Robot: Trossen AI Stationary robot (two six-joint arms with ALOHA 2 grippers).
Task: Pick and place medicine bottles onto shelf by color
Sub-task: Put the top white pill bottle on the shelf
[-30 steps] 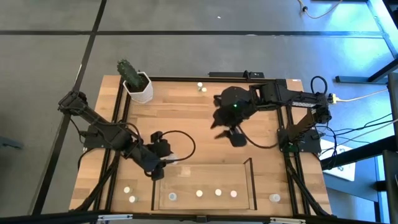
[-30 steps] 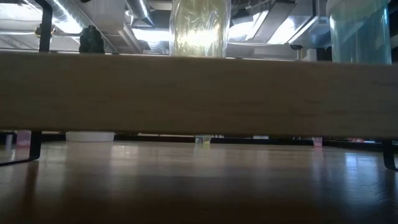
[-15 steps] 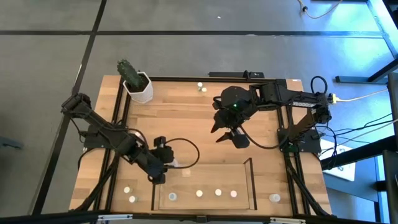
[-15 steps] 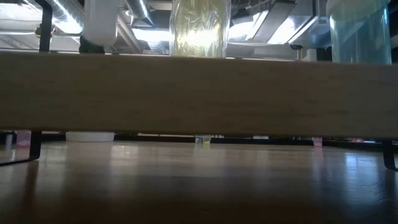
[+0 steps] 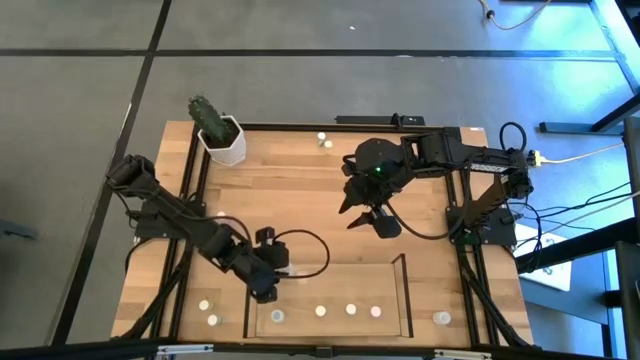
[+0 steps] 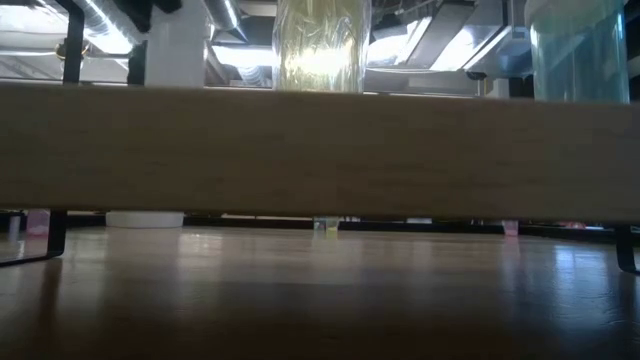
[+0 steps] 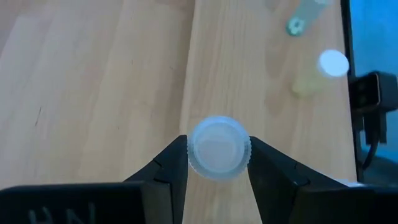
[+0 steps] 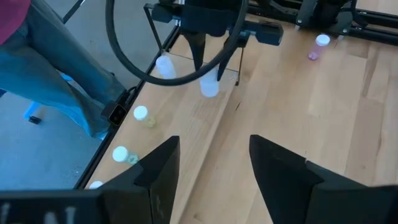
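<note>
My left gripper (image 5: pixel 264 289) is shut on a small white-capped medicine bottle (image 7: pixel 219 148) at the far left corner of the shelf (image 5: pixel 398 262). The right wrist view shows that bottle (image 8: pixel 209 87) hanging under the left fingers. Several more bottles stand on the shelf's wooden floor (image 5: pixel 320 311) (image 5: pixel 351 310) (image 5: pixel 277 316). My right gripper (image 5: pixel 368 214) hangs open over the table's middle with nothing between its fingers (image 8: pixel 214 163). In the low view the held bottle (image 6: pixel 176 48) shows above the shelf's wooden front edge, which hides its bottom. My left gripper pinches the bottle at its ribbed white cap (image 7: pixel 192 149), one finger on each side. The fingers come from above, slanting down toward the table's right side. The bottle hangs upright below them (image 8: pixel 209 89); whether its bottom touches the wood I cannot tell.
Loose bottles stand left of the shelf (image 5: pixel 204 302) (image 5: pixel 213 320), right of it (image 5: pixel 441 318) and at the far edge (image 5: pixel 322 138). A white pot with a cactus (image 5: pixel 222 138) sits at the far left. A person's legs in jeans (image 8: pixel 43 74) stand beyond the near edge.
My left gripper has carried the bottle toward the table's near edge and down, to the shelf's far left corner. It stays shut on the bottle, which stays upright. In the low view the bottle has sunk lower.
</note>
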